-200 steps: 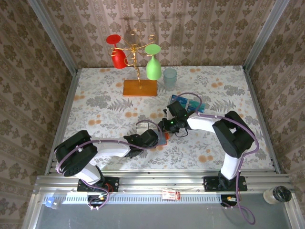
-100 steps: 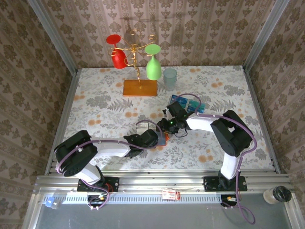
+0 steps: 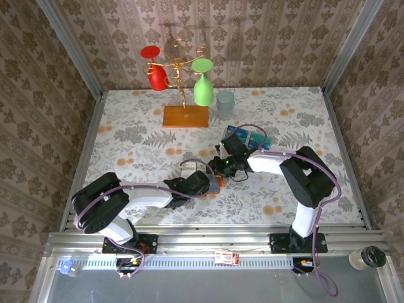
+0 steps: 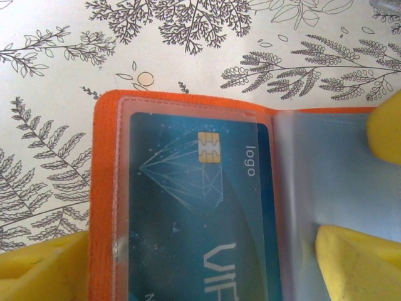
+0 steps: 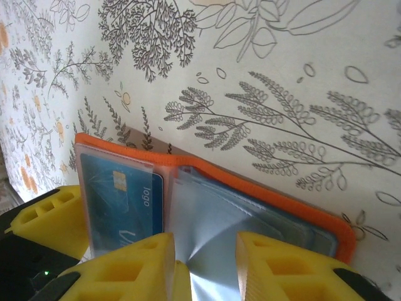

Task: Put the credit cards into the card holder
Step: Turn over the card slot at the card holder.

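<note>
Left wrist view: the left hand (image 4: 194,257) is partly closed, its yellow fingers (image 4: 37,273) holding the left half of the opened card holder (image 4: 103,188) between them. One finger lies against the orange outer edge, the other over the greyish-blue inner pocket. A blue credit card (image 4: 188,207) with a gold chip and the word "logo" sits in the clear sleeve of the holder's left half.

In the right wrist view the right hand (image 5: 207,254) has its fingers a little apart, with the holder's pale inner leaves between their tips; whether they nip a leaf I cannot tell. The holder lies open on the floral tabletop (image 5: 282,94).

In the top external view both hands meet near the tabletop's middle, and more blue credit cards (image 3: 260,140) lie just beyond the right arm. Farther back stands a wooden-based rack (image 3: 185,116) hung with a red glass (image 3: 156,76) and a green glass (image 3: 202,88), with a clear cup (image 3: 225,104) beside it.
</note>
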Available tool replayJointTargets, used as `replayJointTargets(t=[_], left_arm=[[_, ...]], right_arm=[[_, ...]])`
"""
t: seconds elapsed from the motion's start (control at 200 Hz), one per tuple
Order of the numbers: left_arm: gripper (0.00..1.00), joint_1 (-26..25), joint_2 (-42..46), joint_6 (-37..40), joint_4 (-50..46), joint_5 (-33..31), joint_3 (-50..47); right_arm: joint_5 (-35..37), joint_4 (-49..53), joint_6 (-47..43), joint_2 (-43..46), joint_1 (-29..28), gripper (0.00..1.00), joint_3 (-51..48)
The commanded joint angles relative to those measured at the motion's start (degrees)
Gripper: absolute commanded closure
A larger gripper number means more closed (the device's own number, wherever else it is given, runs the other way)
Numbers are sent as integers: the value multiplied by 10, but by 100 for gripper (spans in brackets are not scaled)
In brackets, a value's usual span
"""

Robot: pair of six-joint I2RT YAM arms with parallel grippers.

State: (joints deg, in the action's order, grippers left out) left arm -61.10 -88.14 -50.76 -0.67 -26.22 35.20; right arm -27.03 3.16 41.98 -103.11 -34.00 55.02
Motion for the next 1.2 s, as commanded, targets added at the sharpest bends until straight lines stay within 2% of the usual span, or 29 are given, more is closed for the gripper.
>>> replayJointTargets(t=[0.0, 0.62, 1.045, 1.195], left_arm=[[11, -1, -7, 5, 7, 5, -15], [11, -1, -9, 5, 14, 5, -16], [11, -1, -6, 7, 14, 5, -16], [11, -1, -4, 7, 14, 4, -17]], right_arm=[[38, 49, -12, 37, 2, 69, -6], [47, 58, -8, -27, -8, 68, -6], [-29, -8, 24, -18, -4, 68, -5], [-32, -9, 27, -16, -4, 68, 1]])
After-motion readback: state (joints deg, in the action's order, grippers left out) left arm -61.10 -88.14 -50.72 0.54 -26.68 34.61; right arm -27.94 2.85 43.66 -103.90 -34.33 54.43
